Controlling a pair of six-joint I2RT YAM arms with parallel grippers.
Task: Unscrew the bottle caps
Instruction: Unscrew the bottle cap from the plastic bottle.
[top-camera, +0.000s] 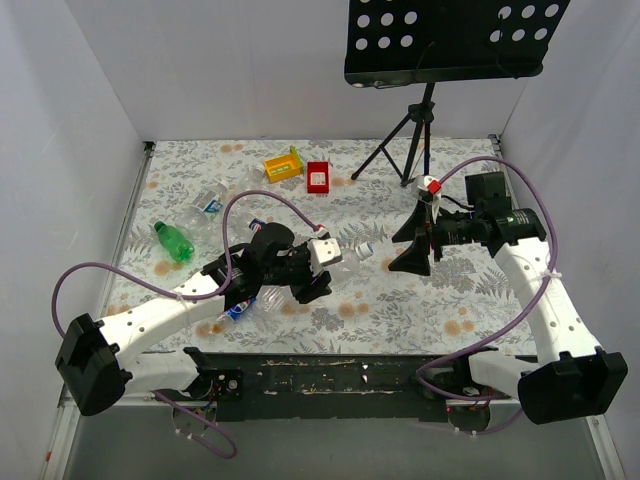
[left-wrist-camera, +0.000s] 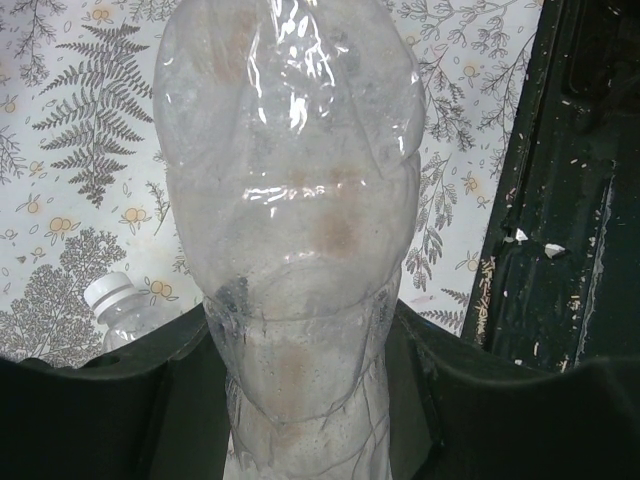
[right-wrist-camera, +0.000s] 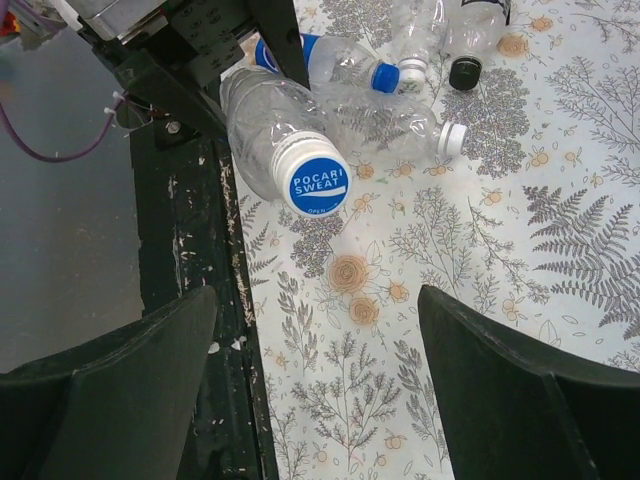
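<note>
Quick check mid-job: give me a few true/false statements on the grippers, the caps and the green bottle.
1. The left gripper is shut on a clear bottle: true.
2. The right gripper is clamped on a cap: false; it is open, short of the Pocari Sweat cap.
3. That cap is on its bottle: true.
4. The green bottle sits in the red tray: false; it lies on the table, apart from the tray.
</note>
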